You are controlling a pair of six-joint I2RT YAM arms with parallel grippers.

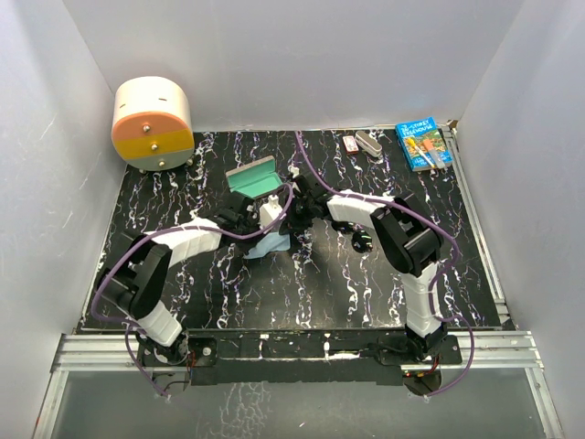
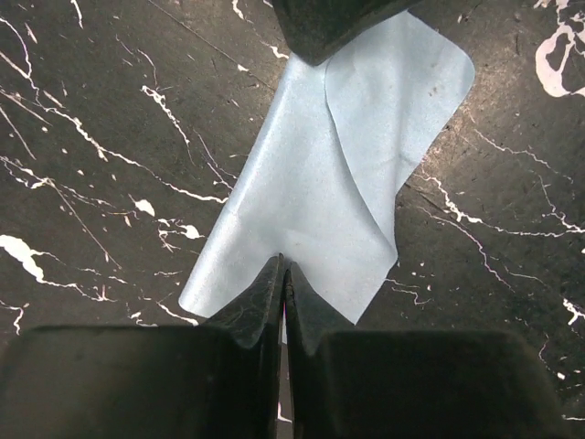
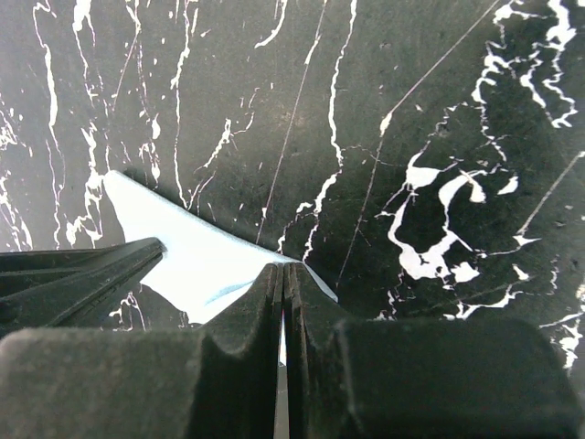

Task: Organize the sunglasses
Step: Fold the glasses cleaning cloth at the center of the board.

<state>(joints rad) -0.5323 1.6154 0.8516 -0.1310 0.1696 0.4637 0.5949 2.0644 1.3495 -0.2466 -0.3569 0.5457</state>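
A light-blue cloth (image 2: 338,174) lies partly folded on the black marbled table (image 2: 101,137). My left gripper (image 2: 282,262) is shut with its tips pinching the cloth's near edge. The right gripper (image 3: 283,267) is shut on another corner of the cloth (image 3: 196,261), and its dark fingers (image 2: 324,27) show at the top of the left wrist view. From above, both grippers meet over the cloth (image 1: 271,245) at mid-table. The open grey-brown case (image 1: 253,176) with teal lining sits just behind them. The sunglasses are on the table beside the right arm.
A round cream drawer unit (image 1: 153,123) with orange and yellow fronts stands at the back left. A blue book (image 1: 423,144) and two small items (image 1: 363,144) lie at the back right. White walls close in the table on three sides.
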